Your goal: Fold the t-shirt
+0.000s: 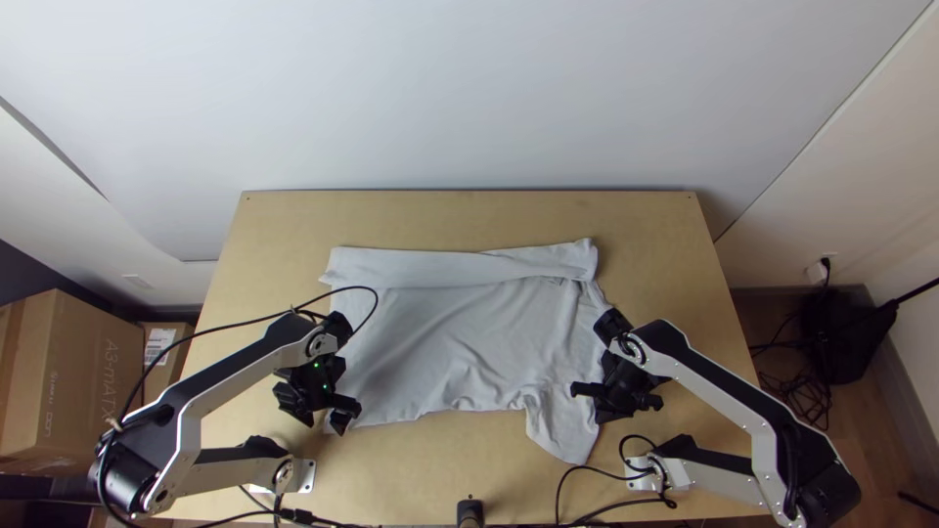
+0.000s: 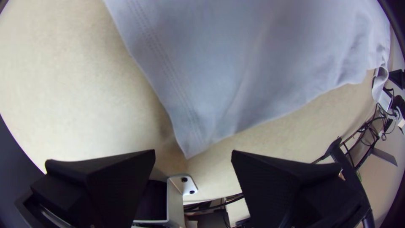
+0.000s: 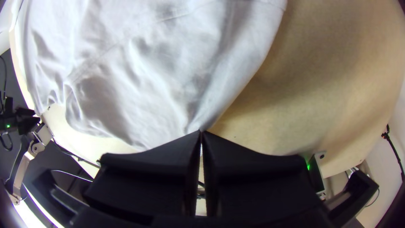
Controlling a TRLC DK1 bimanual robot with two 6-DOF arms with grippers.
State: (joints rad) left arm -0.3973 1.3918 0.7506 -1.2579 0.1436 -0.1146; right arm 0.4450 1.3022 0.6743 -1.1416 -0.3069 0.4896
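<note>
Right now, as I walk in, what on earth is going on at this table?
Two robot arms are working on folding a pale t-shirt on a wooden table. The right gripper has its jaws shut and seems to be pinching the shirt's edge. The left gripper has its jaws open by the near left corner, holding nothing. The shirt is mostly spread and wrinkled, with a strip along its far side apparently folded over.

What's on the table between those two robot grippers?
The shirt, mostly spread and a little wrinkled, lies between the left gripper and the right gripper; the top view shows it.
</note>
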